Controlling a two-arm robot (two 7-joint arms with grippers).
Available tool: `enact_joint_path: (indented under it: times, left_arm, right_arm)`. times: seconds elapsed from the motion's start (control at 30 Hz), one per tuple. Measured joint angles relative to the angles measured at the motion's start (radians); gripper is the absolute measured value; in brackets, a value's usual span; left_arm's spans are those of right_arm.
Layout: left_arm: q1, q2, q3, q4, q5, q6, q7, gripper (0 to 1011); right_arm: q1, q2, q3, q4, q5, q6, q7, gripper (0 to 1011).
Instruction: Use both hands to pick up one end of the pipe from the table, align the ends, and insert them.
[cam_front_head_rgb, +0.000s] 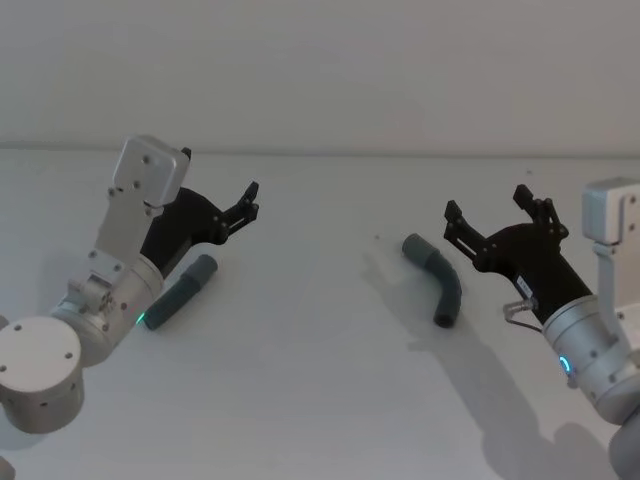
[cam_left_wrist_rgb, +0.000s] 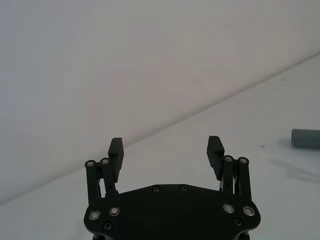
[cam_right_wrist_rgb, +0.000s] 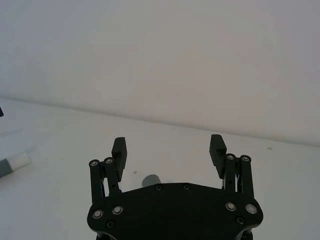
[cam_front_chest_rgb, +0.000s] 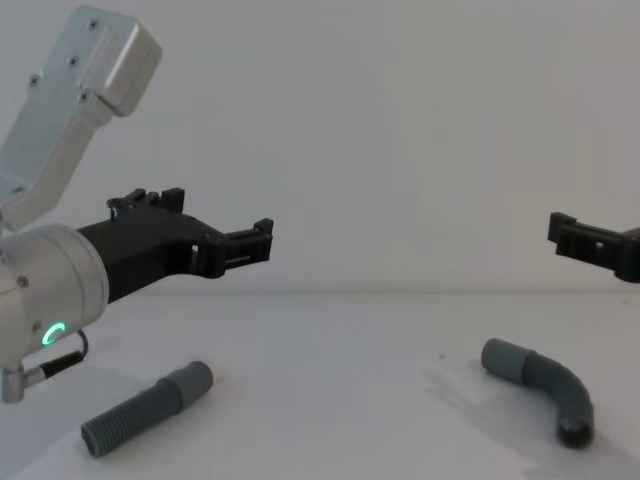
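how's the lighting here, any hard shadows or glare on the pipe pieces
Head view: soft, even light; the elbow casts a faint shadow on the table. Chest view: no glare on the ribbed piece. Wrist views: left gripper and right gripper look matte.

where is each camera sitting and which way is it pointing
Head: up high, looking down on the table; both arms, left gripper, right gripper, ribbed piece, elbow.
Chest: lower, looking across the table; same pieces side-on, both grippers above them.
Left wrist: behind its open fingers, facing the wall.
Right wrist: likewise, facing the wall.
Head and chest share both pieces.
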Motion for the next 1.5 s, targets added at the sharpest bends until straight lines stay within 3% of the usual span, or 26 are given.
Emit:
enact_joint_path:
  times: [0.33, 0.7, 1.1, 1.5]
  left_arm:
    - [0.0, 0.01, -0.014, -0.015, -0.055, 0.082, -0.059, 1001]
    - [-0.013, 0.057, -0.035, -0.019, -0.121, 0.18, -0.17, 1001]
    - [-0.005, 0.106, -0.06, -0.046, -0.126, 0.236, -0.204, 1001]
    - [0.019, 0.109, -0.079, -0.067, -0.145, 0.275, -0.222, 1001]
  right_arm:
    - [0.028, -0.004, -0.01, 0.002, -0.023, 0.057, -0.004, 1000]
    - [0.064, 0.005, -0.034, -0.008, -0.059, 0.185, -0.007, 1001]
    - [0.104, 0.014, -0.062, 0.006, -0.073, 0.303, 0.029, 1001]
    - [0.126, 0.025, -0.07, 0.014, -0.071, 0.364, 0.077, 1001]
